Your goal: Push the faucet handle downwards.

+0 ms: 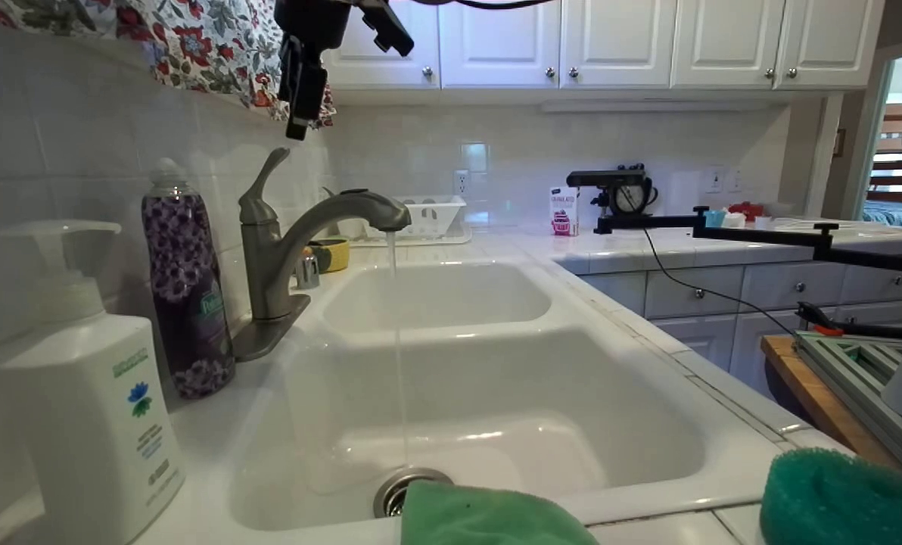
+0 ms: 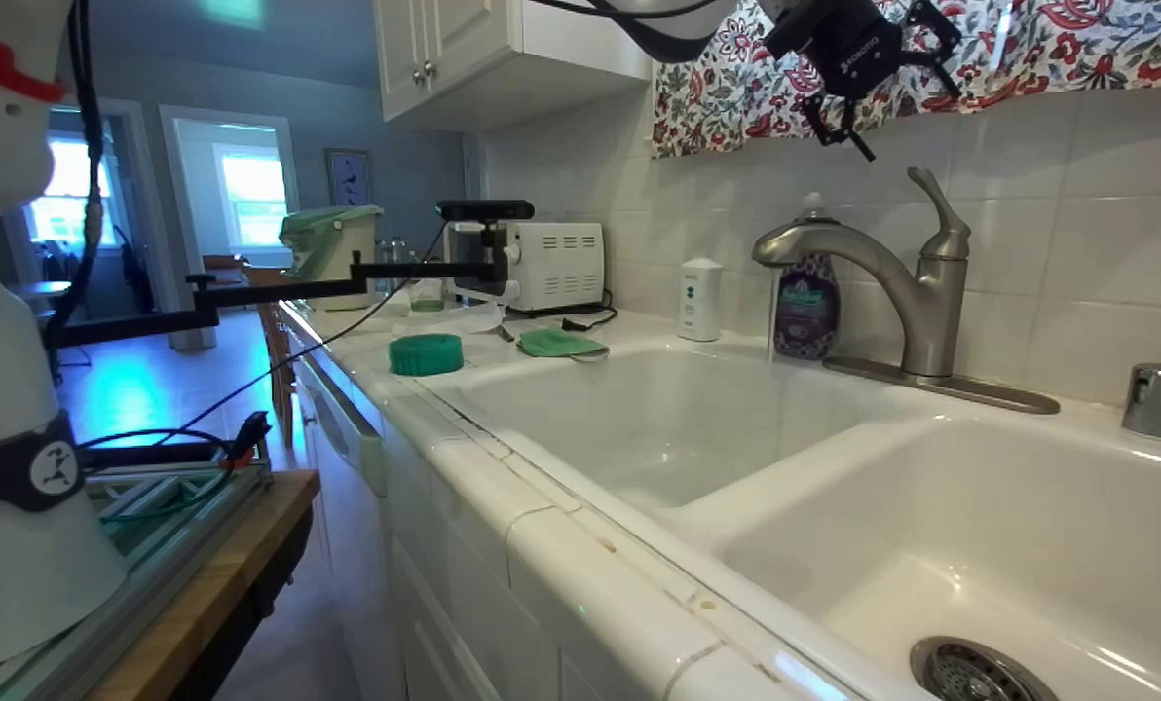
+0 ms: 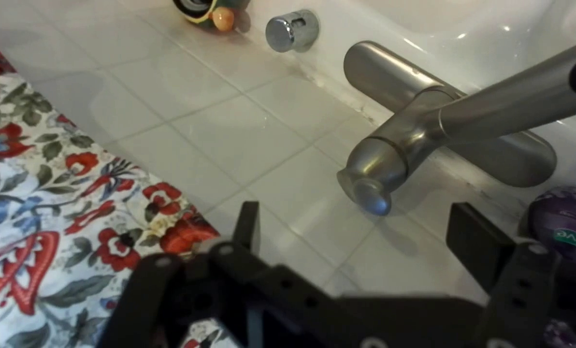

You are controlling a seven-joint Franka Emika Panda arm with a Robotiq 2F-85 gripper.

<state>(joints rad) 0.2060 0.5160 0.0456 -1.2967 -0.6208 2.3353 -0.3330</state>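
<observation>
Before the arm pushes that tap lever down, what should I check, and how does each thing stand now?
1. Faucet handle raised: ok, it sticks upward.
2. Jaws higher than the handle: ok, so it appears in both exterior views.
3. Jaws shut, likely better for pushing: not ok, they stand open.
4. Jaws clear of the curtain: cannot tell, they overlap it in every view.
5. Water landing in the sink: ok, a thin stream falls there.

The tiled counter (image 2: 590, 574) (white) holds a teal sponge (image 2: 426, 354), green cloth (image 2: 559, 343) and vented appliance (image 2: 559, 268)
</observation>
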